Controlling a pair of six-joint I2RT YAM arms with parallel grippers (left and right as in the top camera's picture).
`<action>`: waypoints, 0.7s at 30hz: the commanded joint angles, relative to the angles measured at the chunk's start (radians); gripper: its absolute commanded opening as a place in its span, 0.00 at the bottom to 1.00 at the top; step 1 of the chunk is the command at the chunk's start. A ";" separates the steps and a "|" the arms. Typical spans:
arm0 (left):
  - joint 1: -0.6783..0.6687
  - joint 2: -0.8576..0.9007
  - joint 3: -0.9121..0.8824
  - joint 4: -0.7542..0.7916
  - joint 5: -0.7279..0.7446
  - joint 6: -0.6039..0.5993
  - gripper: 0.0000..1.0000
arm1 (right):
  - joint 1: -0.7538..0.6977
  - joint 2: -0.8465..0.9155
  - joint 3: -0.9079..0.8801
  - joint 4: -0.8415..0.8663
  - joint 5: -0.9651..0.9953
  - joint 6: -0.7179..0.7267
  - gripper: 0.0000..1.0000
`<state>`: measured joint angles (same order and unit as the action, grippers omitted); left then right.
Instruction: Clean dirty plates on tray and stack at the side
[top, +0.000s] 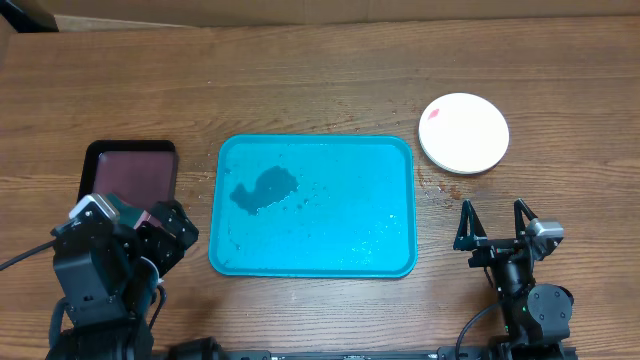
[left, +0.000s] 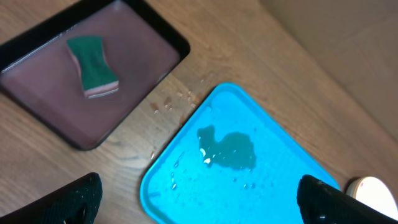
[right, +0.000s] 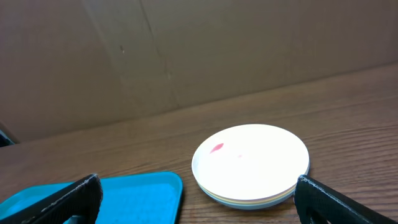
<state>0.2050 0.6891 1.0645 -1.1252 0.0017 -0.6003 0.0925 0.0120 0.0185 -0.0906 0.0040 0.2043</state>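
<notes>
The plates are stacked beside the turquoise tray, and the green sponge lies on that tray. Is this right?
No. The sponge lies in the dark maroon tray, as the left wrist view shows. The plates are stacked beside the turquoise tray.

A brown wood-grain table (top: 320, 90) carries three things. The turquoise tray (top: 412, 200) lies flat about midway between the left and right edges, its long sides parallel to the near edge. A smaller dark maroon tray (top: 130, 146) with a black rim sits toward the left edge, apart from it. A stack of plates (top: 464, 133), white on top, stands toward the right edge, just beyond the tray's far right corner. Water droplets (left: 165, 104) dot the wood between the two trays, and reddish specks (top: 432, 187) mark it near the stack.
</notes>
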 joint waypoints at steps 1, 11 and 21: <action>-0.012 -0.005 -0.010 -0.002 -0.034 0.002 1.00 | 0.004 -0.009 -0.011 0.006 -0.002 -0.011 1.00; -0.201 -0.081 -0.227 0.268 -0.035 0.151 1.00 | 0.004 -0.009 -0.011 0.006 -0.002 -0.011 1.00; -0.297 -0.408 -0.767 0.930 0.000 0.416 1.00 | 0.004 -0.009 -0.011 0.006 -0.002 -0.011 1.00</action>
<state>-0.0803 0.3882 0.4335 -0.3218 -0.0093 -0.3138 0.0925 0.0120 0.0185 -0.0906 0.0036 0.2039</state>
